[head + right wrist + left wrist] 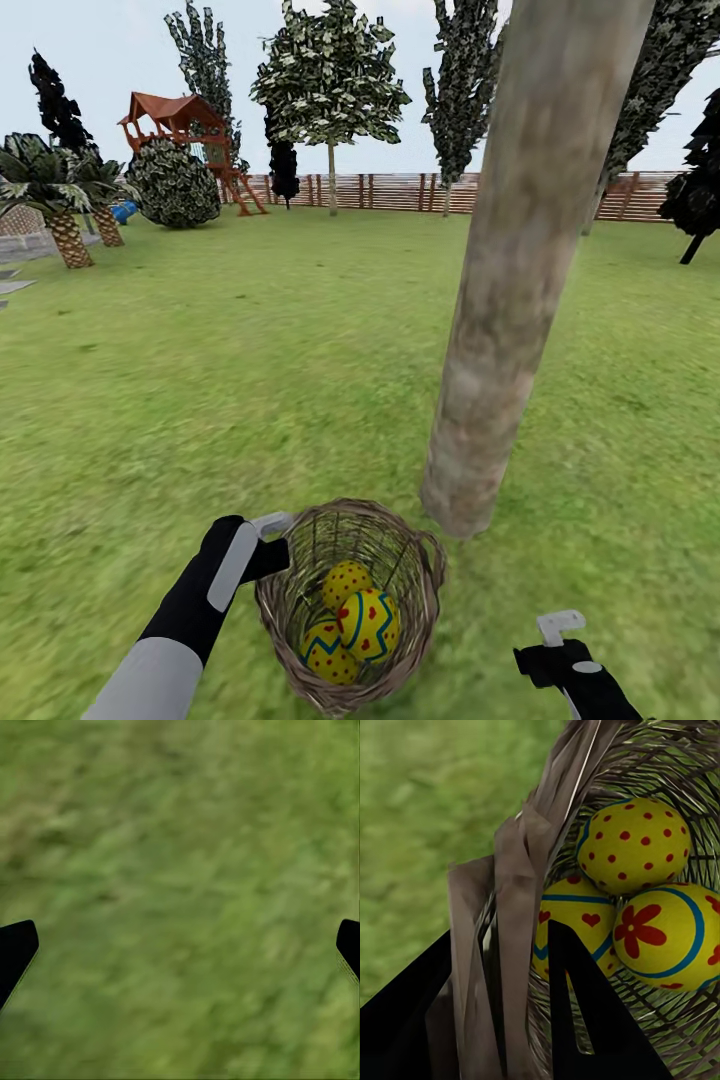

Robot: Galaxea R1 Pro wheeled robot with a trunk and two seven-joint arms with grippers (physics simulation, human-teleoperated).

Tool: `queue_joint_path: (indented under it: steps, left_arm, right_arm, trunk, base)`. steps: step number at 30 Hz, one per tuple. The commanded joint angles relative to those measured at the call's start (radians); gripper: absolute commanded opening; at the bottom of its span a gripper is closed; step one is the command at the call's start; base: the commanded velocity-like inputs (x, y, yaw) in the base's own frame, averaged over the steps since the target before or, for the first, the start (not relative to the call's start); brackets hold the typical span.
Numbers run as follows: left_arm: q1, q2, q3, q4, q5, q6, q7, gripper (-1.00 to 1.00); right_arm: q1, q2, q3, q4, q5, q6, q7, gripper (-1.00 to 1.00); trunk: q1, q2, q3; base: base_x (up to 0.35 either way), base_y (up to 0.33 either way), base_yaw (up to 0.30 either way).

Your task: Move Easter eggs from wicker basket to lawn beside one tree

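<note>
The wicker basket (418, 570) is held up off the lawn (240, 380), close to the foot of the thick pale tree (520, 280). Three yellow Easter eggs lie inside it: a dotted one (346, 583), one with a flower (368, 625) and a zigzag one (326, 650). My left gripper (276, 545) is shut on the basket's left rim. The left wrist view has its black fingers (585, 1005) either side of the woven wall (521, 870), with the eggs (634, 844) just beyond. My right gripper (560, 640) hangs open over bare grass to the basket's right, its fingertips (15, 952) wide apart.
Short palms (65, 235) stand at the far left beside grey paving. A round bush (175, 185) and a red play tower (180, 120) sit in front of the wooden fence (400, 190). Thin-trunked trees line the back, and open grass spreads all around.
</note>
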Motion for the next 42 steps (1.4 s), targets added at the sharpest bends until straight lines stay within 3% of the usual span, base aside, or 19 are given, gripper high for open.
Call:
queue_joint_path:
  steps: [1,12,20,42]
  left_arm:
    - [-0.001,0.0,-0.002,-0.001,0.021,-0.002,0.01,-1.0]
    - [-0.001,-0.001,-0.004,-0.002,0.019,-0.002,0.01,-1.0]
    - [-0.001,-0.002,-0.004,-0.01,0.021,-0.002,0.01,-1.0]
    - [-0.001,-0.001,-0.001,-0.004,0.021,-0.002,0.008,-1.0]
  right_arm:
    - [0.0,0.001,-0.006,-0.002,0.011,0.005,0.009,1.0]
    - [0.0,0.001,-0.006,-0.002,0.01,0.006,0.009,1.0]
    - [0.0,0.001,-0.006,-0.002,0.009,0.006,0.009,1.0]
    - [0.0,0.001,-0.006,-0.002,0.01,0.005,0.009,1.0]
  trunk:
    - [0.0,0.0,-0.001]
    - [0.0,0.0,-0.001]
    - [0.0,0.0,-0.001]
    - [0.085,-0.154,-0.07]
  base:
    - [0.339,0.001,0.0]
    - [0.328,-0.077,0.0]
    - [0.024,-0.013,0.0]
    - [0.0,0.0,0.0]
